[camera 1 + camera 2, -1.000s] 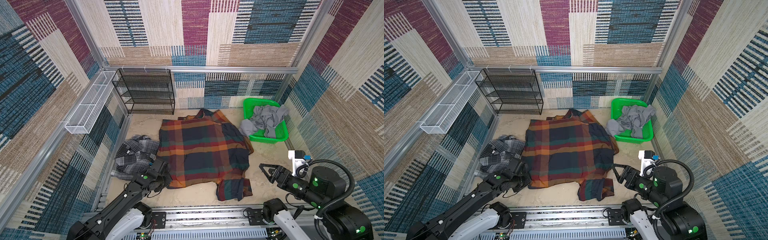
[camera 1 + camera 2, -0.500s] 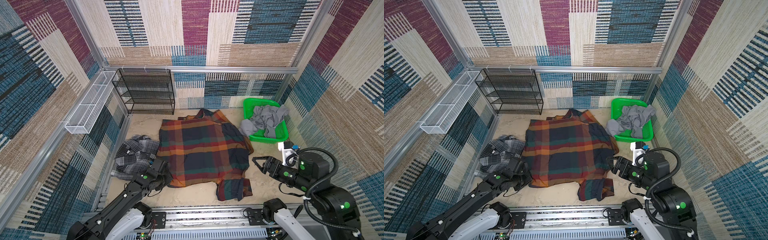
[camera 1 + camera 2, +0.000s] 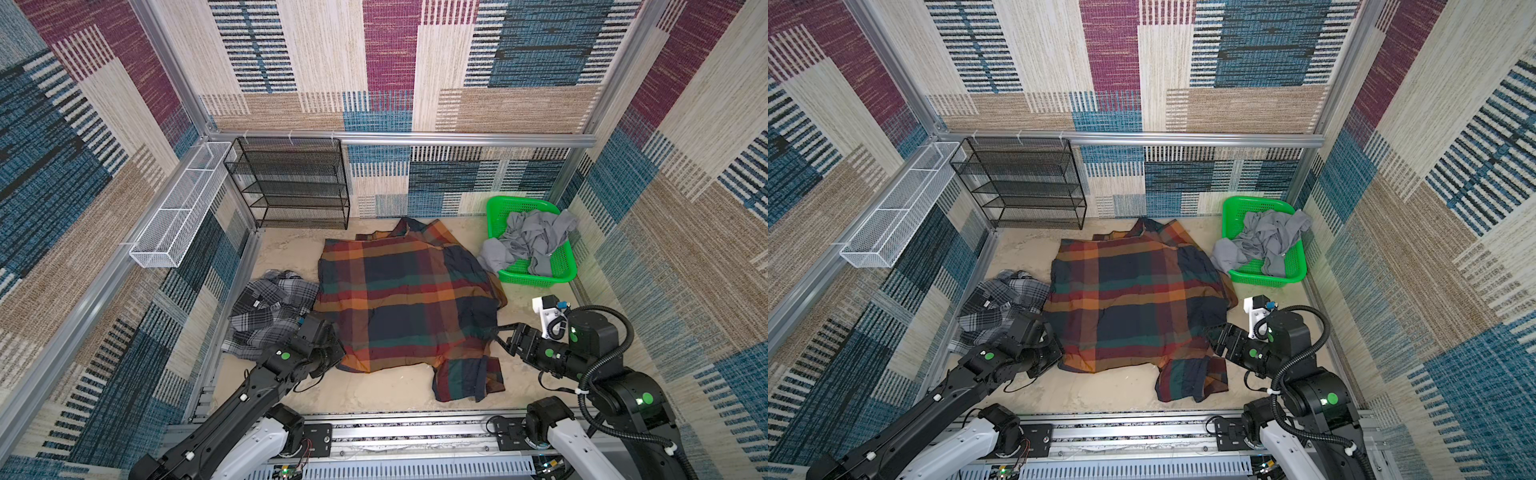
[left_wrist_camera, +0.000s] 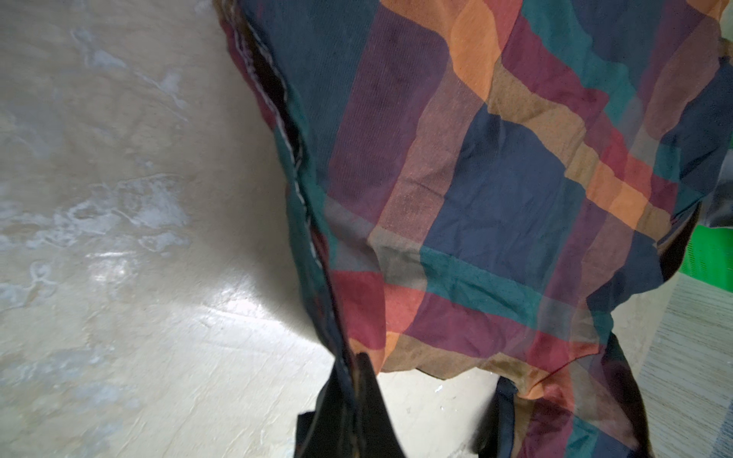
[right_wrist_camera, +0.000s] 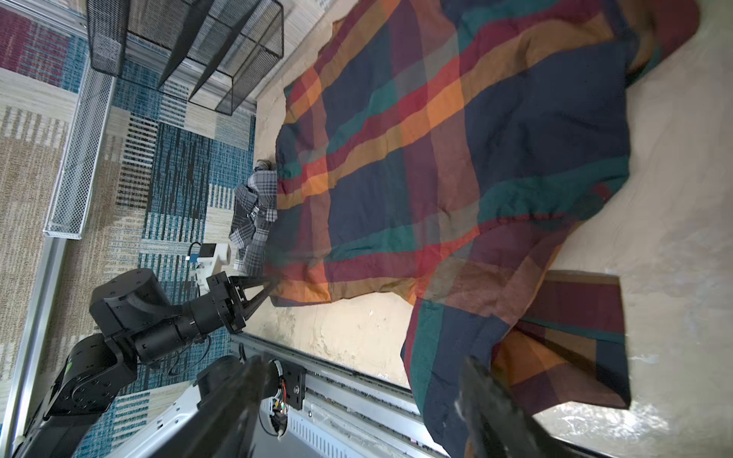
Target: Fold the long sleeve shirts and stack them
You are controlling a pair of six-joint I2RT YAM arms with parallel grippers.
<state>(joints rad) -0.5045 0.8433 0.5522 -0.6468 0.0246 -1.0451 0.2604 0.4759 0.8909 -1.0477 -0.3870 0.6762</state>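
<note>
- In both top views, the large plaid shirt (image 3: 407, 307) lay spread across the middle of the table (image 3: 374, 392) with its collar toward the right. The grey plaid shirt (image 3: 270, 309) lay crumpled against its left edge. The left gripper (image 3: 337, 358) sat at the near-left hem corner. The right gripper (image 3: 496, 334) reached the shirt's right edge, just beyond the sleeve end (image 3: 467, 380) that stuck out toward the rail.
- In the left wrist view, the fingers (image 4: 349, 416) were together and clamped on the hem, and the cloth rose off the table from that pinch.
- In the right wrist view, the fingers (image 5: 492, 404) stood apart with nothing between them. The sleeve end lay just ahead of them, and across the shirt the left gripper's tips met on the hem corner.
- The step looked like taking a second hold on the right side before a fold. It would go best if the right gripper came low and closed on the body's edge rather than the loose sleeve, level with the left pinch. Both arms could then lift evenly, so the checks stay square and the grey plaid shirt is not dragged along.
</note>
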